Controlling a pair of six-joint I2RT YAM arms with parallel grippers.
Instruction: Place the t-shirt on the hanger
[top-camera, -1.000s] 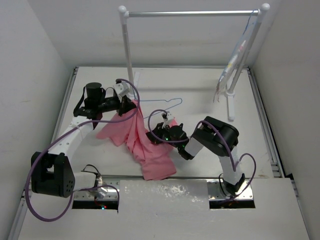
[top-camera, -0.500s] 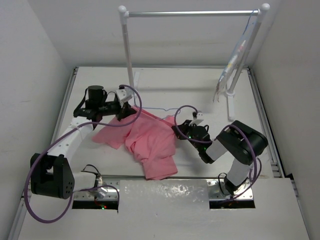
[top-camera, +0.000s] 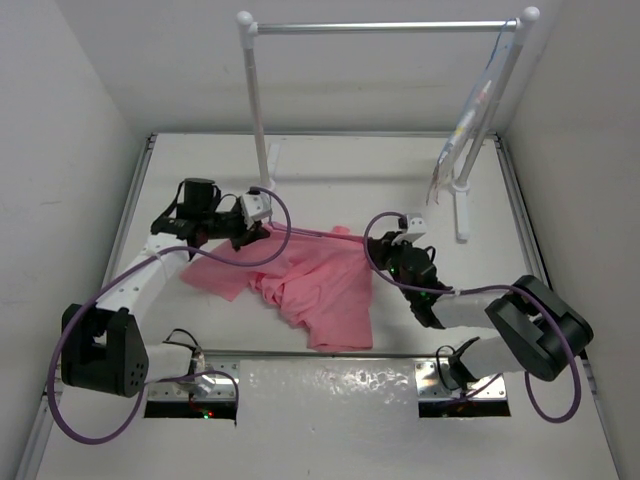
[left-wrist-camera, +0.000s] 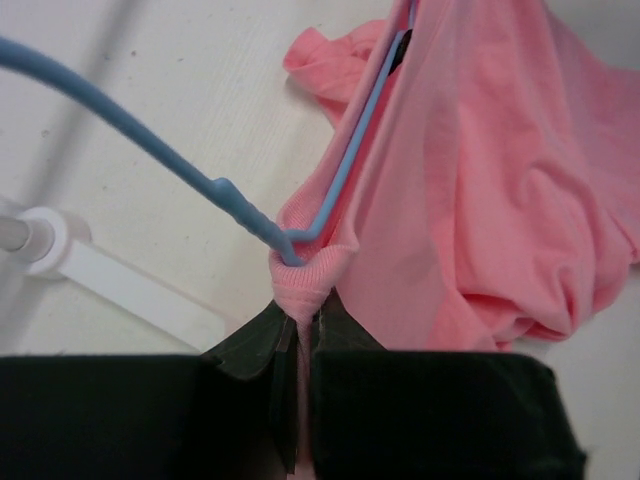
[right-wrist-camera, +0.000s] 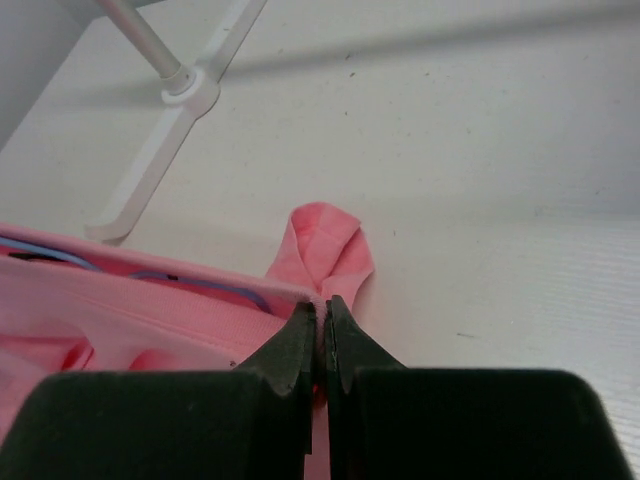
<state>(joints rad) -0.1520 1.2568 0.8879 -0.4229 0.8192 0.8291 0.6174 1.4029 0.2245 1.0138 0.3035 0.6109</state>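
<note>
The salmon-pink t-shirt (top-camera: 325, 285) lies spread on the table, its top edge pulled taut between both grippers. My left gripper (top-camera: 258, 232) is shut on the ribbed neck band (left-wrist-camera: 305, 285). The pale blue hanger (left-wrist-camera: 345, 165) enters the shirt just ahead of the left fingertips, and its hook (left-wrist-camera: 120, 125) sticks out over the table. My right gripper (top-camera: 388, 247) is shut on the shirt's edge (right-wrist-camera: 322, 255), beside a small pink fold. A bit of blue hanger wire (right-wrist-camera: 205, 283) shows inside the fabric in the right wrist view. In the top view the hanger is mostly hidden.
A white clothes rack stands at the back, with a left post (top-camera: 256, 95), a top bar (top-camera: 380, 27) and a right post. A white printed cloth (top-camera: 468, 118) hangs at its right end. The rack's feet lie near each gripper (left-wrist-camera: 110, 285) (right-wrist-camera: 160, 150).
My right gripper has moved right and back, pulling the shirt's edge with it. The bunched shirt has spread out a bit wider, its top edge taut. My left gripper has shifted slightly toward me.
</note>
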